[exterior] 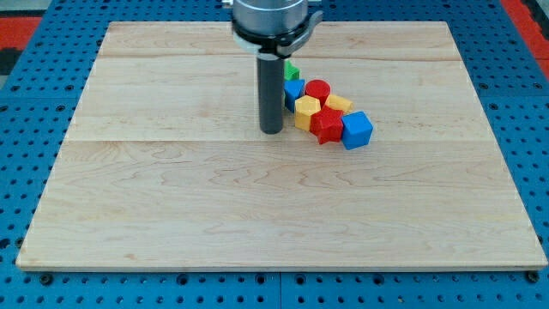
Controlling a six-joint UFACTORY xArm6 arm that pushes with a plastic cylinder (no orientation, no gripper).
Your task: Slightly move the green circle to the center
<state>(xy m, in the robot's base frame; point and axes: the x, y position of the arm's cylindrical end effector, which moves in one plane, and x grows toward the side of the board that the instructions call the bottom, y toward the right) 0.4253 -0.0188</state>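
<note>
- Tool state: we carry no jaws, only a rod. My tip (271, 130) rests on the board (171, 215), so nothing is open, closed or gripped.
- Cluster: the blocks sit packed together just to the view's right of my tip. We make out a blue block (294, 89), a red cylinder (318, 89), a yellow hexagon (307, 108), a second yellow block (338, 104), a red star (327, 124) and a blue cube (357, 130).
- Target: only a sliver of a green block (292, 70) shows, behind the rod at the cluster's top-left end. We cannot confirm its shape; we judge it to be the green circle.
- Step in hand: approach. My tip stands below and slightly left of the green block, apart from it.
- Next move: we judge my tip must go round to the green block's top side, then push briefly toward the view's bottom.
- Caution: the blue block touches or nearly touches the green one, so a long push would likely drag neighbours along.
</note>
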